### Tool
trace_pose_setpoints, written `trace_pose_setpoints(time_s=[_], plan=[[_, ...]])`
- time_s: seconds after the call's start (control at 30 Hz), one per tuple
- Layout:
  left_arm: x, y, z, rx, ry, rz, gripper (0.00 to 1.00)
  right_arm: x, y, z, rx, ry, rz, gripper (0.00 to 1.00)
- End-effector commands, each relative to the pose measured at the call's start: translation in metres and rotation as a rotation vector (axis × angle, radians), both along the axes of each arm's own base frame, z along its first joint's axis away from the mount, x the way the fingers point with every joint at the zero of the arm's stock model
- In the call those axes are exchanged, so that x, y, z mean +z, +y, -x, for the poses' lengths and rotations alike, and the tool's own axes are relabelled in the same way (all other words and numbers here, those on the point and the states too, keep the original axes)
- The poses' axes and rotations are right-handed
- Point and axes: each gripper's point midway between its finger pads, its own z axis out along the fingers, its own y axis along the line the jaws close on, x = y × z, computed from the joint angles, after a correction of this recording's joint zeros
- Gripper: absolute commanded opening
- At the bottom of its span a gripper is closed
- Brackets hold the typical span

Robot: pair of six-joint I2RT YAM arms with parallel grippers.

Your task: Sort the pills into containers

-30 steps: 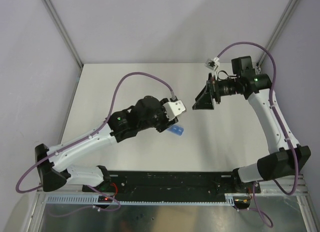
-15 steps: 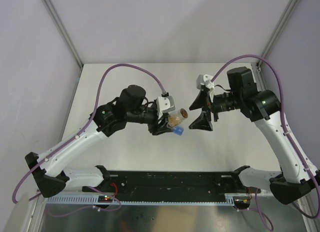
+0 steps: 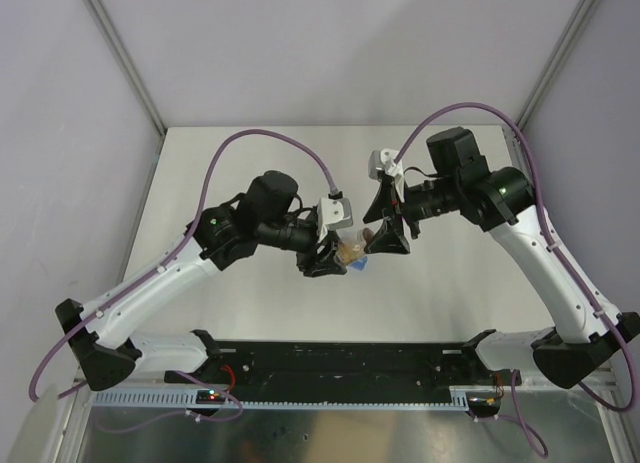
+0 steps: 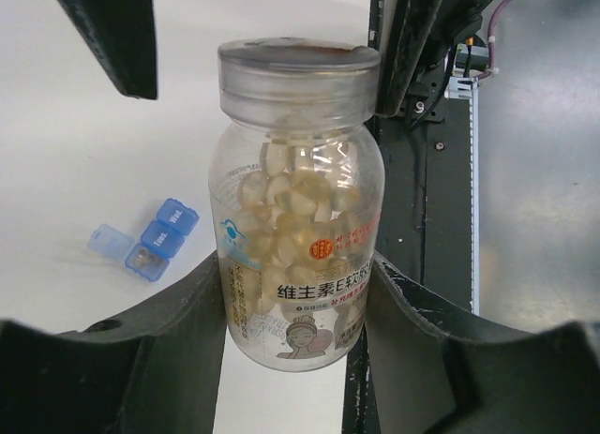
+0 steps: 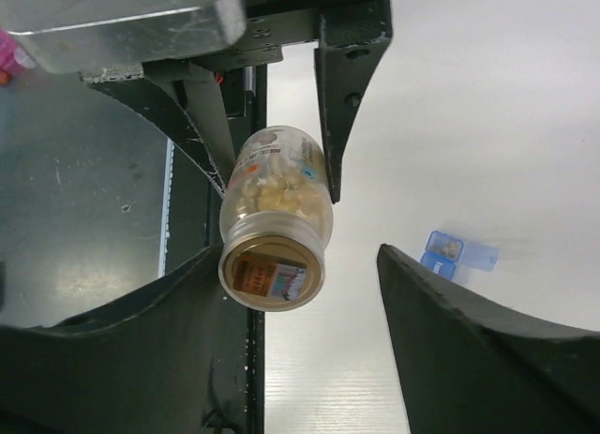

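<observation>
My left gripper (image 4: 296, 265) is shut on a clear bottle (image 4: 298, 218) full of pale yellow pills and holds it above the table, its lid (image 4: 298, 78) pointing at the right arm. My right gripper (image 5: 300, 256) is open, with the bottle's lid (image 5: 272, 270) between its fingers, close against the left finger (image 5: 141, 340). The light-blue pill box (image 4: 159, 235) lies on the table below with one compartment open and something small inside. It also shows in the right wrist view (image 5: 457, 253). In the top view the two grippers meet at the bottle (image 3: 352, 249), and the box (image 3: 362, 265) is mostly hidden.
The white table (image 3: 250, 173) has grey walls at the back and sides. A black rail (image 3: 340, 368) with both arm bases runs along the near edge. Purple cables loop over each arm.
The left gripper has raised the bottle off the table and turned it toward the right arm. The right gripper has moved left and down until its open fingers surround the lid.
</observation>
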Motion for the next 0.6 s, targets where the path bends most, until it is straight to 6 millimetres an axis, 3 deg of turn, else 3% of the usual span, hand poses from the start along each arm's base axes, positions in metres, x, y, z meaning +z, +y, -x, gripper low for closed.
trace_pose_setpoints(time_s=[0.0, 0.17, 0.3, 0.43, 0.57], plan=[[0.024, -0.005, 0.000, -0.016, -0.020, 0.059, 0.00, 0.010, 0.004, 0.003, 0.027, -0.018, -0.018, 0.64], [0.028, -0.006, -0.003, -0.006, -0.033, 0.062, 0.00, 0.007, 0.005, 0.006, 0.040, 0.019, -0.018, 0.38], [0.031, -0.007, -0.009, 0.016, -0.048, 0.060, 0.00, 0.006, 0.006, 0.006, 0.042, 0.058, -0.031, 0.23], [0.034, -0.007, -0.018, 0.065, -0.066, 0.052, 0.00, 0.005, 0.007, -0.002, 0.021, 0.149, -0.065, 0.14], [0.035, -0.005, -0.041, 0.179, -0.111, 0.018, 0.00, 0.000, 0.009, -0.017, -0.027, 0.253, -0.076, 0.09]])
